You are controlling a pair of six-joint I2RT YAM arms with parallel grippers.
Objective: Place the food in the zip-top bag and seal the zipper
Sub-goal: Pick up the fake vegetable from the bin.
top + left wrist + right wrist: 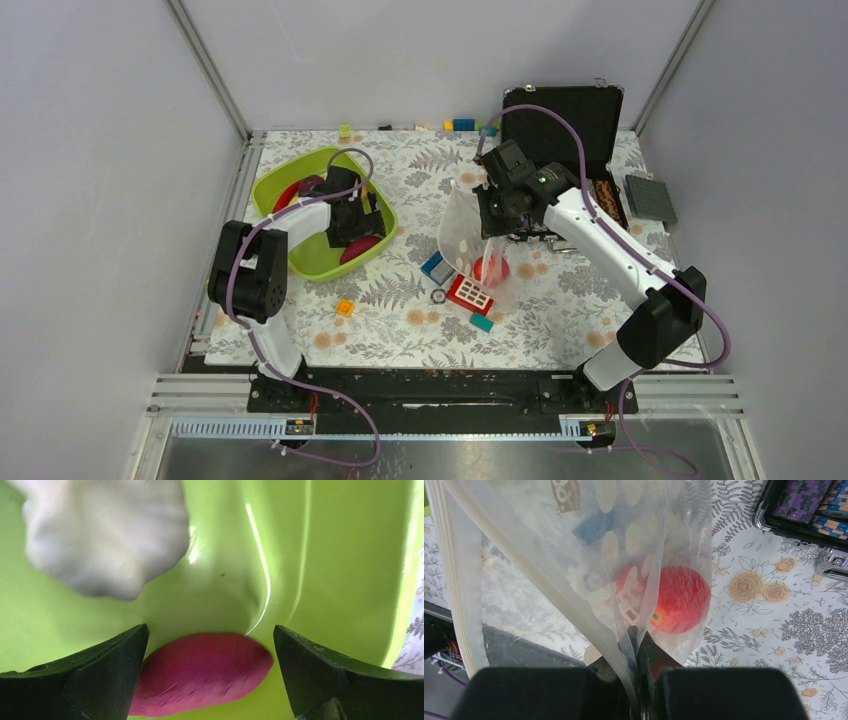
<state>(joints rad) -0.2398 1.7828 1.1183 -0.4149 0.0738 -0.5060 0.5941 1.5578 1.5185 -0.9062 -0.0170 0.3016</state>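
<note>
Straddles, left gripper [210, 630] spread wide, a magenta toy food piece [200, 680] in the lime-green tub [340, 555], light, hard, slick plastic best pinched across its narrow middle, while clamping with the right gripper [638, 645] the limp zip-top bag [549, 555], red toy fruit [684, 600] inside.

Tub [340, 555]: glossy, smooth green plastic. Bag [539, 555]: thin clear plastic film, creased and shiny. Pink food piece [200, 672]: matt, finely grooved. Tabletop [774, 645]: matt floral-printed cover.
</note>
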